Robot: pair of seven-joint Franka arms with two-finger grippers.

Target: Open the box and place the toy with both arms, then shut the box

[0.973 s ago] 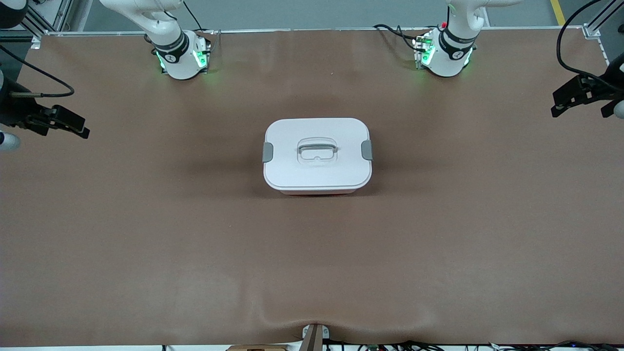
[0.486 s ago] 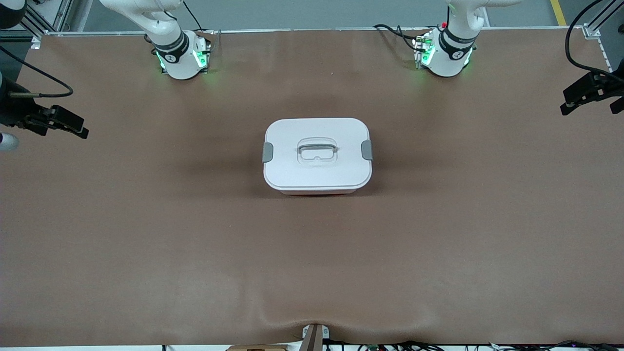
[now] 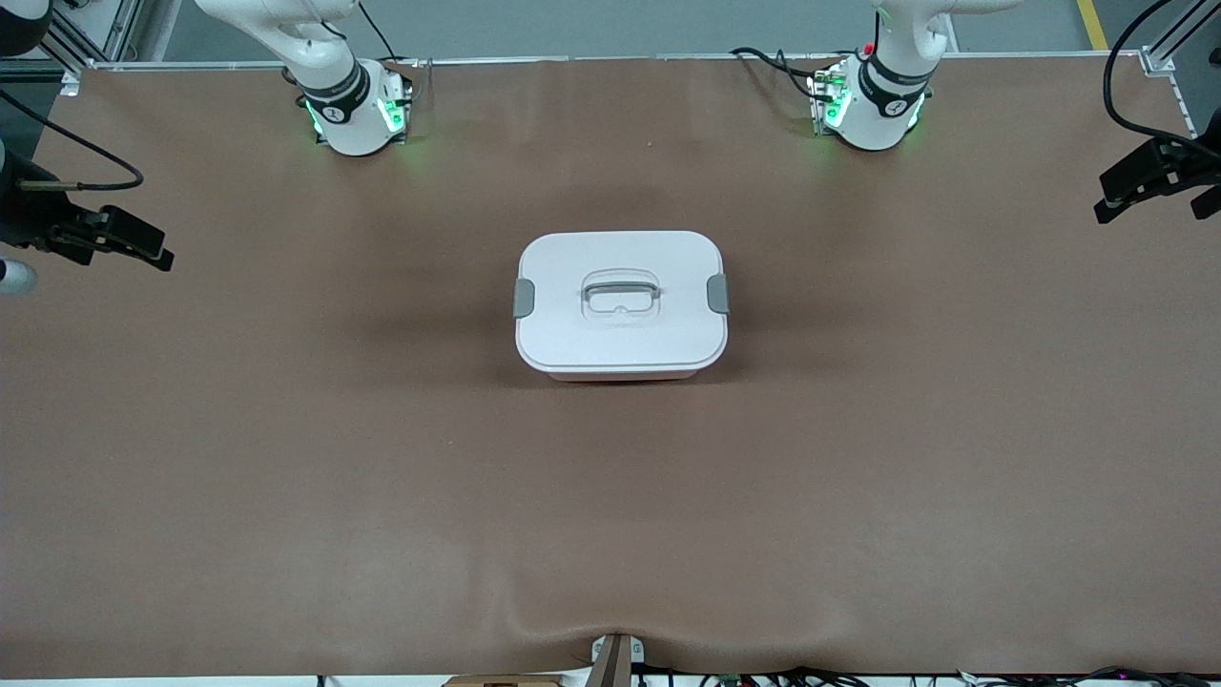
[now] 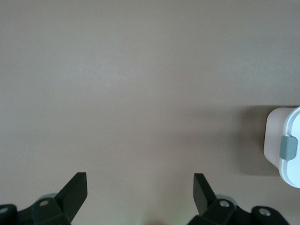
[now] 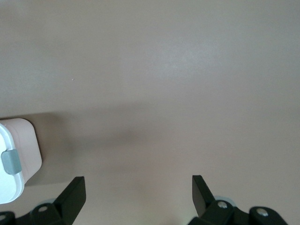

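Box (image 3: pixel 621 303) sits mid-table, lid on, both grey side clips (image 3: pixel 524 298) against its ends, no toy anywhere I can see.

From here that fits either a closed box waiting to be opened or one already packed and shut again; can't say which. Left gripper (image 3: pixel 1145 183) hangs over its end of the table, right gripper (image 3: pixel 119 241) over the other end, fingers apart on both, holding nothing. Brown mat (image 3: pixel 382 458) all round, slightly rippled at the near edge.

A brown worktop (image 3: pixel 286 458) carries a white box (image 3: pixel 620 334), lid closed, at its centre; the two arm bases stand at eleven and one o'clock.
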